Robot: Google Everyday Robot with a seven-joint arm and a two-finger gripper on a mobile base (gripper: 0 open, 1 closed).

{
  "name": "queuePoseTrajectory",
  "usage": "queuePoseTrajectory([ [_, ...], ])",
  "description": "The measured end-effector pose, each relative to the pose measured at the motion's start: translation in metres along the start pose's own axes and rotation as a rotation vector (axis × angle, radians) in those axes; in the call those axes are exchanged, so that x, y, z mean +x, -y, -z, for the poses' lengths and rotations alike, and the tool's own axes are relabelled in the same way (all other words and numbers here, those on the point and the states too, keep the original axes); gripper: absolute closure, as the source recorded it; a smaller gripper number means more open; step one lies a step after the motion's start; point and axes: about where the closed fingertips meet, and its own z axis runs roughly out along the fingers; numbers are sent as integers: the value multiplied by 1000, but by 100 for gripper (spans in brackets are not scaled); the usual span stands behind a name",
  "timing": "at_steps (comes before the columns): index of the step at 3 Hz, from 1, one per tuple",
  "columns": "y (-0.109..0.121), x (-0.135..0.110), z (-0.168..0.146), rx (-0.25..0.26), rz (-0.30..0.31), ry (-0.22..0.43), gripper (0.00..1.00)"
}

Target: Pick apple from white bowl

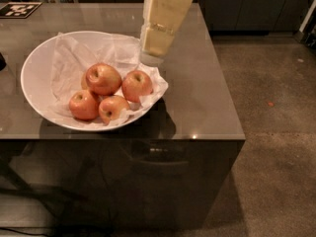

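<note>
Your apple [103,78] sits in the bowl [30,70], at the back of three smaller apples [137,85], toward the surface's [207,100] front-left. The gripper [154,53] hangs over the bowl's back-right rim, apart from the apple; you cannot tell whether it is released or clenched.

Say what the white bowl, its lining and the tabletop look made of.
White bowl: smooth, likely ceramic or plastic. Lining: crumpled thin paper. Tabletop: glossy grey, reflective, perhaps glass or polished stone. The gripper, cream plastic-looking, hangs over the bowl's far rim.
</note>
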Motion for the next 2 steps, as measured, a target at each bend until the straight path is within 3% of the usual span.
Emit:
queuePoseTrajectory([
  [2, 11, -35, -77, -90, 33, 29, 0],
])
